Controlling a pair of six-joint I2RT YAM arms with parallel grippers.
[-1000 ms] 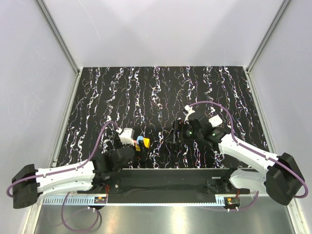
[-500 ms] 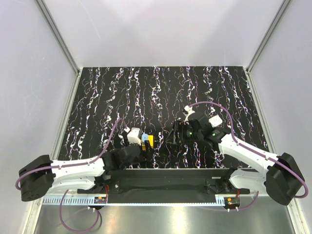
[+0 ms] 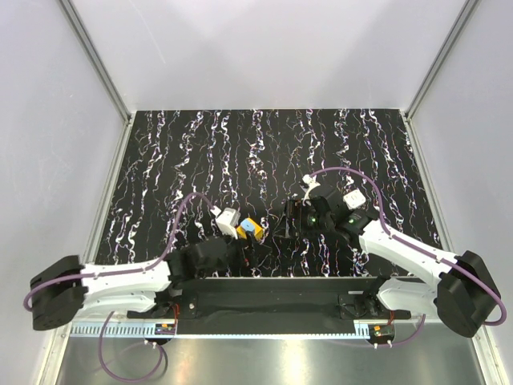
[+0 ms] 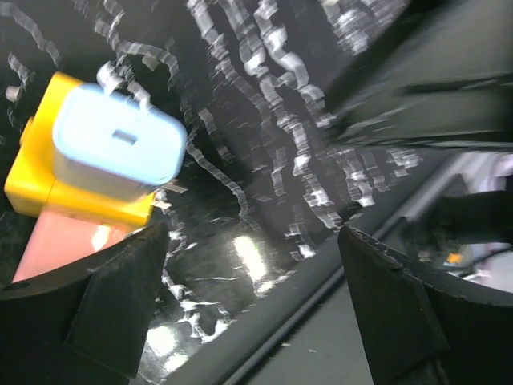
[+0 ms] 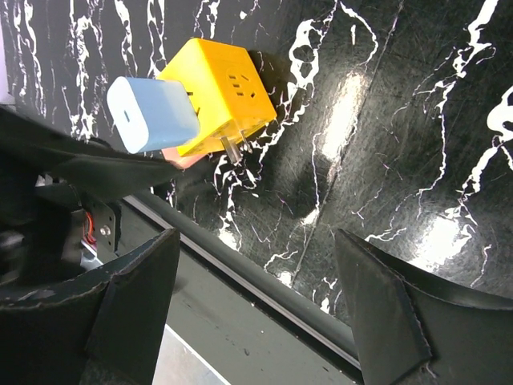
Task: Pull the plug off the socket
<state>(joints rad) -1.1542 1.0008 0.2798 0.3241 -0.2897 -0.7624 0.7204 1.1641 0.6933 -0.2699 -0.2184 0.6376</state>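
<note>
The left arm [image 3: 112, 281] is laid low along the near edge of the table [image 3: 160, 160]. The left gripper [image 3: 243, 247] is placed just to the near left of the socket [image 3: 257, 228]. In the left wrist view its jaws are seen spread wide, and only marbled table top is framed between them, so nothing is gripped. In that view the socket is found just past one finger [image 4: 104, 305], outside the gap. Whether it is touched by that finger cannot be told.

The socket, a yellow cube with one pink face, is set on the table just beyond the middle of the black rail [image 3: 280, 287]. Two metal pins are shown sticking from its lower side. The plug [image 5: 152, 112], pale blue and rounded, is seated on the socket's upper face. A sliver of metal pin is seen between the two, and the plug is not pulled off.

The right gripper [image 3: 290, 223] is held just right of the socket, clear of it and turned toward it. Its jaws are likewise spread wide around bare table and rail, with nothing grasped. In the right wrist view the socket and plug are seen beyond the fingertips. The right arm [image 3: 409, 257] is run out from the socket's right to its base at the near right corner.
</note>
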